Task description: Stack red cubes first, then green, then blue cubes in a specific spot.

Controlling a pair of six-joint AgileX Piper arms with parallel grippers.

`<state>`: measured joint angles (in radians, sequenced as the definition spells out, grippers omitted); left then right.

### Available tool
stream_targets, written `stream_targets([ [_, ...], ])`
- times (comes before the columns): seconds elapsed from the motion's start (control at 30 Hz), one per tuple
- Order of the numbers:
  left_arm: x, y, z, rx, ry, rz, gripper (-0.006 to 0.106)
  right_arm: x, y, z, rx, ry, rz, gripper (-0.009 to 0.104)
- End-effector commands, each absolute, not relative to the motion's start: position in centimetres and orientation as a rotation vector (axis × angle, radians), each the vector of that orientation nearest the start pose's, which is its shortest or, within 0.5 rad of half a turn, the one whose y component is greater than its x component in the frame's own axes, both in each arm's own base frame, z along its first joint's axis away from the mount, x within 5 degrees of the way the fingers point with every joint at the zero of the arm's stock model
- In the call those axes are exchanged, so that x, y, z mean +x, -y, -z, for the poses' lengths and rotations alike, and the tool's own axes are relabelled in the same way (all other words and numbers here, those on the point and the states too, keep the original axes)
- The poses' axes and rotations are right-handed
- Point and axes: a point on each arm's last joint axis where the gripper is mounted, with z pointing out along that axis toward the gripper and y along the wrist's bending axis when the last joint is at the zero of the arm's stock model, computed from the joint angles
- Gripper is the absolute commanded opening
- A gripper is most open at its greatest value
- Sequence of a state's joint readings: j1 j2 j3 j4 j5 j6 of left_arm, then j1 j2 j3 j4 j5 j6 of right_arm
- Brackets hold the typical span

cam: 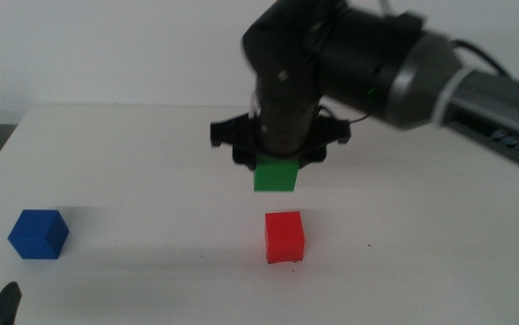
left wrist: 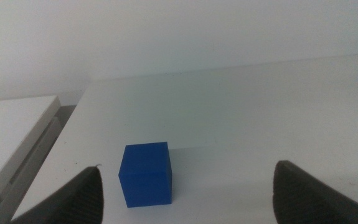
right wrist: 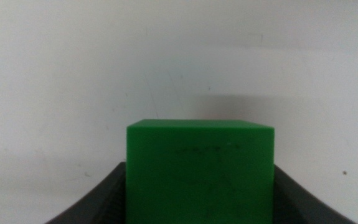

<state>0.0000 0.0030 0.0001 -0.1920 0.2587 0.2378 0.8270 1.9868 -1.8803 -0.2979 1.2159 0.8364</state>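
We see the green cube (cam: 274, 175) above and just behind the red cube (cam: 285, 236), apart from it; the blue cube (cam: 38, 234) sits well left of the red cube on the table (cam: 151, 153).

Glossy black right arm (cam: 367, 54) with grey cylindrical forearm segment, white band, thin black cable; matte dark right gripper (cam: 275, 155) on a winged black mount.

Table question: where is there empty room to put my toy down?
Bare table lies between the blue cube and the red cube, and right of the red one. It is crowded above the red cube, where the right gripper holds the green cube.
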Motion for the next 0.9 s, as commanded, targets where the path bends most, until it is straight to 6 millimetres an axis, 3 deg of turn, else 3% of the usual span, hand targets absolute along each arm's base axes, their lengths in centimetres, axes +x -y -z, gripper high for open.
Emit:
stream_targets([
  [0.0,5.5,0.4,-19.2,0.077,-1.721,0.003,0.092,30.9,-30.5,-29.2,-0.072,-2.696,-0.021,0.011],
  [0.37,5.5,0.4,-19.2,0.077,-1.721,0.003,0.092,29.9,-31.6,-28.1,-0.137,-2.693,0.03,0.011],
  [0.53,5.5,0.4,-19.2,0.077,-1.721,0.003,0.092,28.3,-29.7,-27.8,-0.133,-2.717,0.095,0.011],
  [0.67,5.5,0.4,-19.2,0.077,-1.721,0.003,0.092,28.4,-28.6,-27.2,-0.097,-2.732,0.134,0.011],
  [0.87,5.5,0.4,-19.2,0.077,-1.721,0.003,0.092,28.9,-29.7,-26.0,-0.118,-2.723,0.017,0.011],
])
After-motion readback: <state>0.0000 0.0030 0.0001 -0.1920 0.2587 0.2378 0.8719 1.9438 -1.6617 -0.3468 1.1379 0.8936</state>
